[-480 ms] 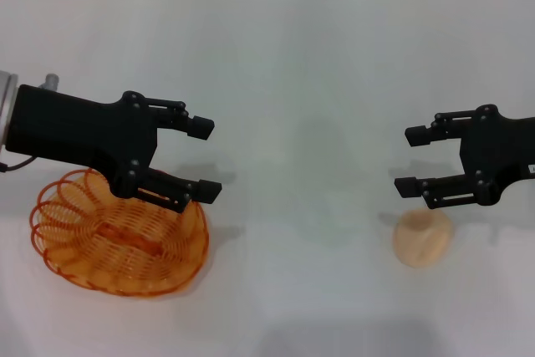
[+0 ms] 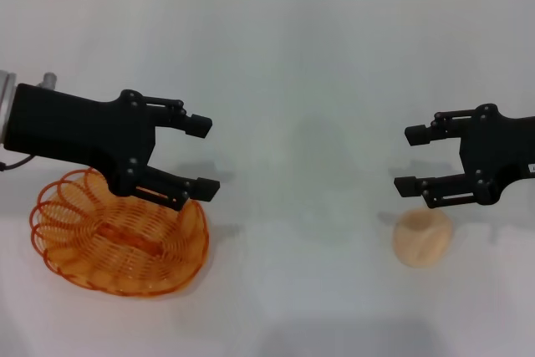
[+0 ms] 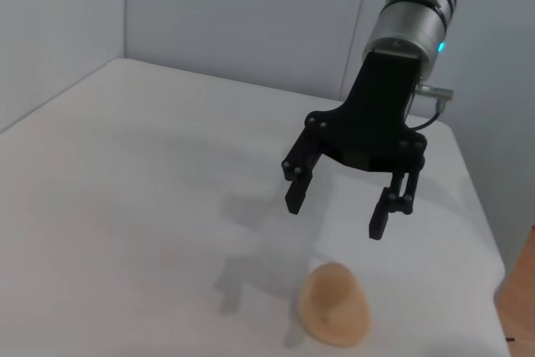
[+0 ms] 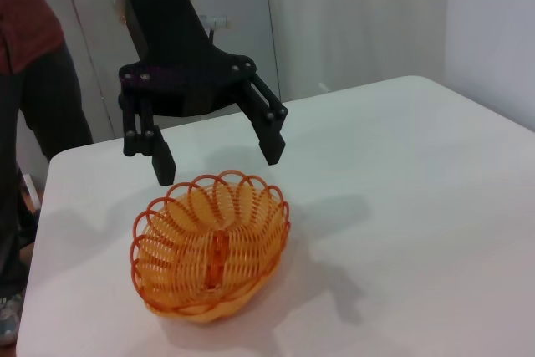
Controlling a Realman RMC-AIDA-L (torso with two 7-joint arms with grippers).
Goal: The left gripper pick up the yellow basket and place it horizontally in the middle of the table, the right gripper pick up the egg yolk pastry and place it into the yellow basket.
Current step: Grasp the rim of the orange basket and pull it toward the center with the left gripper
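Note:
The yellow basket (image 2: 117,238) (image 4: 209,244), an oval orange-yellow wire weave, rests on the white table at the near left. My left gripper (image 2: 201,156) (image 4: 217,152) hangs open just above the basket's far edge, holding nothing. The egg yolk pastry (image 2: 422,237) (image 3: 334,303), a small pale peach bun, lies on the table at the near right. My right gripper (image 2: 410,160) (image 3: 334,211) hovers open just above and behind the pastry, apart from it.
The white table (image 2: 292,81) stretches bare between the two arms and back to the wall. A person in a red shirt (image 4: 29,64) stands beyond the table's left side in the right wrist view.
The left gripper has shifted very slightly; the basket sits a touch lower-left beneath it. The right gripper and pastry have not moved.

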